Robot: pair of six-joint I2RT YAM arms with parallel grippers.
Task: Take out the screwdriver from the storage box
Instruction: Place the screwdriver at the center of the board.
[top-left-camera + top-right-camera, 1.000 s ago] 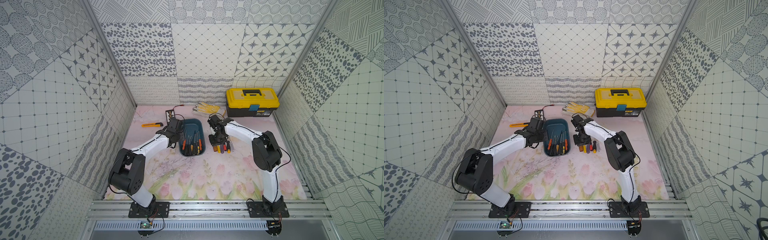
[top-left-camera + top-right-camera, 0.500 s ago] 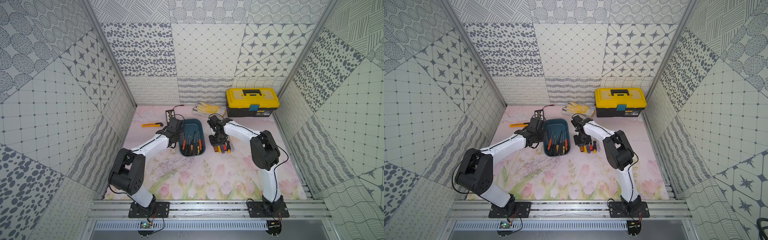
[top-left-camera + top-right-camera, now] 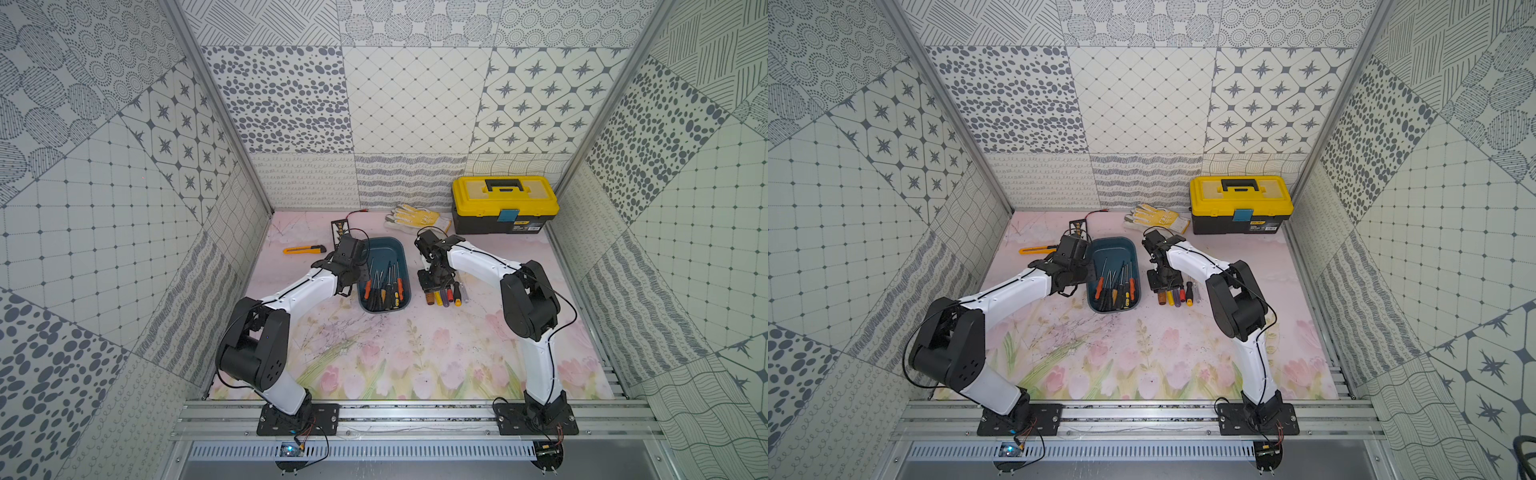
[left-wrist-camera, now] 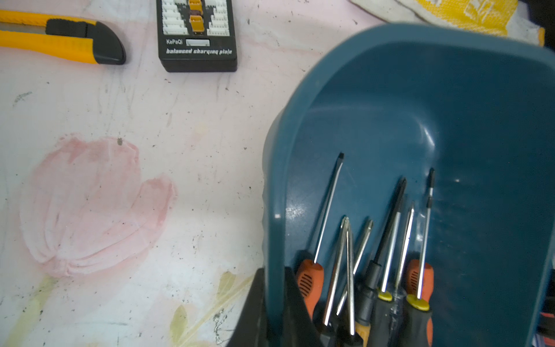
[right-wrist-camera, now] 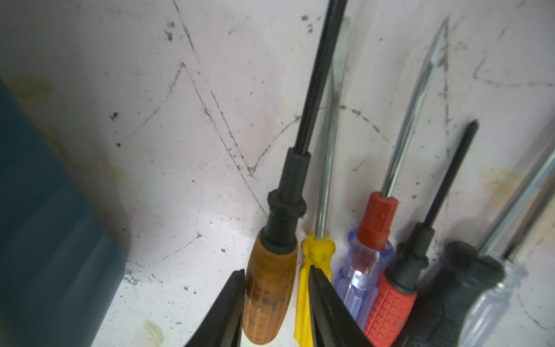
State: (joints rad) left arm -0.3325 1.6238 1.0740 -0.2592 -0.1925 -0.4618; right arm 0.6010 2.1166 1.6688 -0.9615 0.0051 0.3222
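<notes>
Screwdriver (image 5: 286, 207) on mat (image 5: 180, 150); right tool's (image 5: 276, 270) jaws slackly astride

Jaws of right gripper (image 5: 276, 270) parted, astride amber-handled screwdriver (image 5: 267, 297) flat on scuffed worktop (image 5: 180, 150). Alongside in row: yellow-handled screwdriver (image 5: 316, 249), blue-handled screwdriver (image 5: 360, 270), red-handled screwdriver (image 5: 390, 306), black-handled screwdriver (image 5: 462, 276). Near, not touching: storage box (image 5: 45, 225) wall.

The right gripper's (image 5: 276, 270) jaws stand wider than a second ago. They now straddle the amber screwdriver (image 5: 283, 216), which lies on the mat (image 3: 415, 353) at 3 o'clock from the box (image 3: 384, 249), with a sliver of gap on one side.
</notes>
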